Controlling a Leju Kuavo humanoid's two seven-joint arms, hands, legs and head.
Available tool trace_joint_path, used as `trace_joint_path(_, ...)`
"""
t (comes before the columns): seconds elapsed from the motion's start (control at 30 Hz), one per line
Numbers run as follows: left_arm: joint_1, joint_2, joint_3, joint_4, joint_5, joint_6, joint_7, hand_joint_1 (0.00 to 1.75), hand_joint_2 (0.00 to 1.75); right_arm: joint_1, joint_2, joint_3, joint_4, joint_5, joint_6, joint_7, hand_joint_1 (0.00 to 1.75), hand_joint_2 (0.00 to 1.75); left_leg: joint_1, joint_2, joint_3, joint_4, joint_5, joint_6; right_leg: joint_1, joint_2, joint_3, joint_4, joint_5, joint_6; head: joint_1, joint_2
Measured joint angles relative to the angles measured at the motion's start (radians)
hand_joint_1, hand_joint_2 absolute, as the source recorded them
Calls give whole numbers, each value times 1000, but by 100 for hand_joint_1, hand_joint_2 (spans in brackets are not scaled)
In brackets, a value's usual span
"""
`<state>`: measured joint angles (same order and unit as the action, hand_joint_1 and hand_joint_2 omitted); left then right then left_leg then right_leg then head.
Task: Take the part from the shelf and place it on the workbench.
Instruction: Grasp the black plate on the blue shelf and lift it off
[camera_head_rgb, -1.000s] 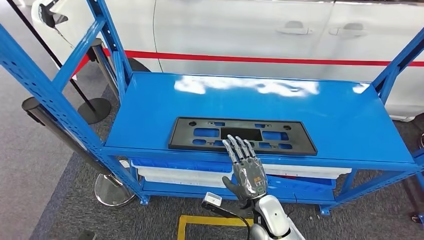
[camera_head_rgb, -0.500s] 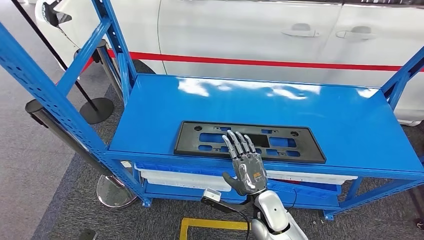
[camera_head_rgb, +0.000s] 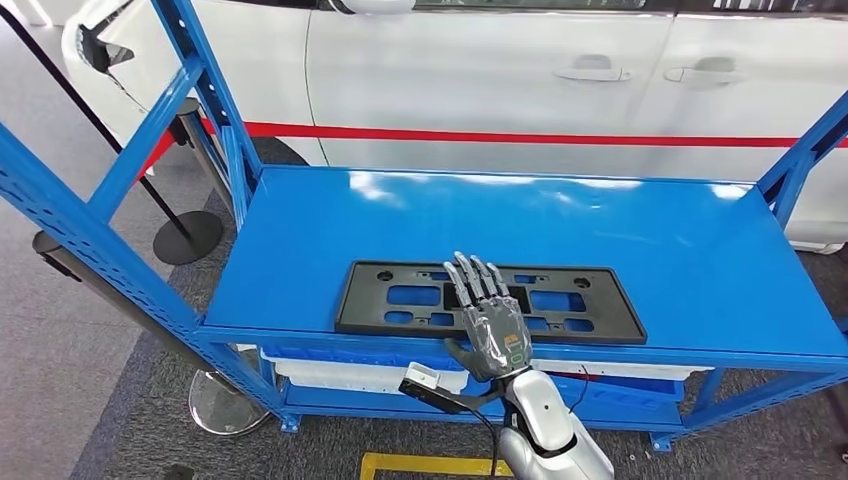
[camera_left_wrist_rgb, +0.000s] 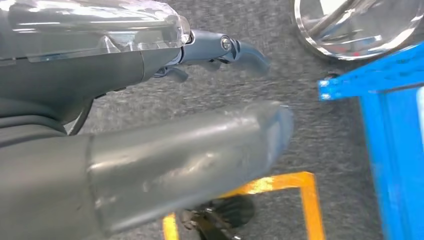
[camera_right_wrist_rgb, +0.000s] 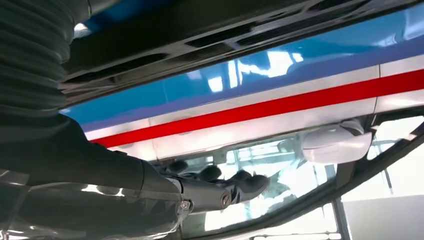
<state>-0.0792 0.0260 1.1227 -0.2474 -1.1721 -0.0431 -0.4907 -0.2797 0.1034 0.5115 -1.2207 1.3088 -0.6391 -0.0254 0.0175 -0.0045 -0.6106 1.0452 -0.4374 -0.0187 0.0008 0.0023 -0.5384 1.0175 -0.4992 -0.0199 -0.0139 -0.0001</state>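
**Right hand over the part, no grip yet**

The blue shelf (camera_head_rgb: 640, 240) carries the black part (camera_head_rgb: 400, 296), a long flat perforated plate lying near the front edge, its long axis running side to side along that edge. The right hand (camera_head_rgb: 490, 325) reaches over the part's middle with fingers extended and spread, grasping nothing; whether the fingertips touch it I cannot tell. The left hand (camera_left_wrist_rgb: 150, 165) hangs over the floor, holding nothing, fingers apparently released.

Risk: the plate is thin and flat, so fingers may slide across rather than hook an edge. A 1-handed mid-span lift could tilt it.
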Motion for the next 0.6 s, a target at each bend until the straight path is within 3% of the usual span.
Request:
trace_joint_path(0.1,2,0,0,0,-11,7,11,0,0,-14,-3,0,11,36,16,27,131,175,-1,-2,1,-6,-1,23,0,0,-2,3,-7,11,2,0)
trace_joint_path(0.13,1,0,-1,0,-14,9,15,0,0,-22,-6,0,16,52,26,40,164,175,1,-2,2,-8,0,30,-2,0,-9,19,-18,17,3,0)
trace_joint_path(0.2,-1,0,-1,0,-19,11,20,0,0,-43,-14,0,27,87,52,64,173,175,3,0,4,-12,0,40,-6,-1,-54,108,-66,27,6,0)
trace_joint_path(0.27,-3,0,-1,0,-24,12,22,0,0,-61,-26,0,43,122,83,86,175,175,3,0,4,-12,-2,44,-8,-1,-129,240,-115,32,8,0)
trace_joint_path(0.3,-3,0,-1,0,-24,11,24,0,0,-69,-34,0,52,136,102,94,175,175,3,0,5,-12,-3,44,-9,-1,-156,278,-117,33,8,0)
trace_joint_path(0.33,-3,0,-1,0,-25,11,26,0,0,-78,-41,0,61,147,121,101,175,175,3,-1,7,-12,-4,44,-9,-1,-165,281,-100,31,9,0)
trace_joint_path(0.4,-4,1,-1,0,-24,11,27,0,0,-104,-55,1,74,161,156,112,175,175,3,-3,13,-12,-7,41,-8,-1,-128,174,-18,23,9,0)
trace_joint_path(0.47,-6,1,-1,0,-23,11,27,0,0,-133,-67,2,83,165,174,117,175,175,0,-4,16,-12,-11,35,-3,0,-75,51,36,14,9,0)
trace_joint_path(0.5,-6,1,-1,0,-23,11,27,0,0,-144,-71,1,86,166,178,118,175,175,-1,-4,17,-12,-11,30,0,0,-62,19,44,12,9,0)
trace_joint_path(0.6,-6,2,-1,0,-23,11,28,0,0,-160,-79,2,97,167,182,120,175,175,-1,-4,19,-15,-13,14,1,1,-55,0,44,4,9,0)
